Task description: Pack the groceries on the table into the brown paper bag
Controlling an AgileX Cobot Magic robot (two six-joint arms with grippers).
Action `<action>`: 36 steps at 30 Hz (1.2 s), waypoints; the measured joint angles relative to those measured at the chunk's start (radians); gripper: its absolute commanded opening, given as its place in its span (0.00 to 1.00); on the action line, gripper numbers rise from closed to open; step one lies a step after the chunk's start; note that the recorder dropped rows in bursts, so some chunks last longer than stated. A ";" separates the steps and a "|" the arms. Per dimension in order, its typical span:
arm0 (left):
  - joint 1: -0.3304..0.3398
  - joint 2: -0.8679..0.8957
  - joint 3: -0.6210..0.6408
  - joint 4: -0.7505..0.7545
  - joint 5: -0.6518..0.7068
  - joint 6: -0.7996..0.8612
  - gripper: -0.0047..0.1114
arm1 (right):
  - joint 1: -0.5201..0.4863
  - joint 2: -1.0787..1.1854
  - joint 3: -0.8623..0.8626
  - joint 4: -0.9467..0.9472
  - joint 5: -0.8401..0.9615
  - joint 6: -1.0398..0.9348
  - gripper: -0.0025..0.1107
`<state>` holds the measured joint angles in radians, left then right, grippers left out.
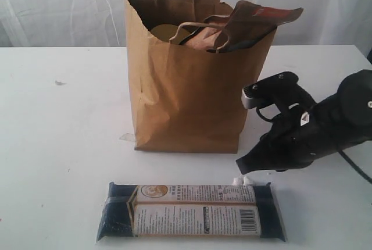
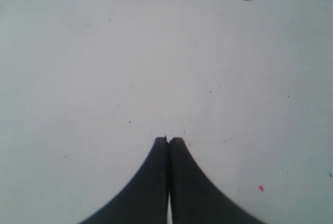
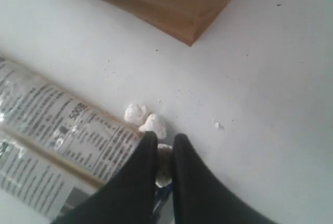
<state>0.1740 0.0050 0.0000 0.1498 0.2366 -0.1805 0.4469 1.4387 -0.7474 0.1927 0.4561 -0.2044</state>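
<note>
- I count one brown paper bag (image 1: 186, 99). It stands upright in the middle of the exterior view, on the white worktop (image 1: 58, 145).
- The bag has two cord handles. One sticks up at the back and one flops over the front rim.
- I count one brown pouch (image 1: 256, 23) poking out of the bag at its upper right, tilted, with an orange-red label.
- Something yellow and round (image 1: 165, 31) sits inside the bag near the left. I cannot tell what it is.
- I count one long dark-blue packet (image 1: 192, 210). It lies flat on the worktop at the lower middle of the frame, in front of the bag and apart from it.
- I count two small white lumps (image 3: 154, 125) beside the packet's far edge.
- My right arm comes in low from the right edge and slants down to the left.
- The right tool (image 1: 244, 167) has its tip at the packet's far edge, near the right end.
- Its fingers (image 3: 145, 151) are drawn close with only a thin gap. One pale lump sits in that gap, and I cannot tell if anything is truly gripped.
- My left tool (image 2: 167, 139) is clenched tight on nothing, over bare worktop. I cannot see that arm in the exterior view.
</note>
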 measured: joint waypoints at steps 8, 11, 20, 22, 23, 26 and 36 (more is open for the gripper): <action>0.000 0.000 0.000 0.000 0.000 0.000 0.04 | 0.000 -0.335 0.000 0.076 0.420 0.000 0.02; 0.000 0.000 0.000 0.000 0.000 0.000 0.04 | 0.000 -0.484 -0.023 0.276 0.468 -0.103 0.02; 0.000 0.000 0.000 0.000 0.000 0.000 0.04 | 0.000 -0.409 -0.432 0.540 0.448 -0.251 0.02; 0.000 0.000 0.000 0.000 0.000 0.000 0.04 | 0.000 -0.281 -0.575 0.546 0.440 -0.254 0.02; 0.000 0.000 0.000 0.000 0.000 0.000 0.04 | 0.000 -0.234 -0.617 0.546 0.430 -0.256 0.02; 0.000 0.000 0.000 0.000 0.000 0.000 0.04 | 0.000 -0.098 -0.720 0.548 0.381 -0.284 0.02; 0.000 0.000 0.000 0.000 0.000 0.000 0.04 | 0.000 0.195 -0.845 0.487 0.147 -0.321 0.04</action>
<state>0.1740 0.0050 0.0000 0.1498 0.2366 -0.1805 0.4469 1.6340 -1.5920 0.6799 0.6034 -0.5253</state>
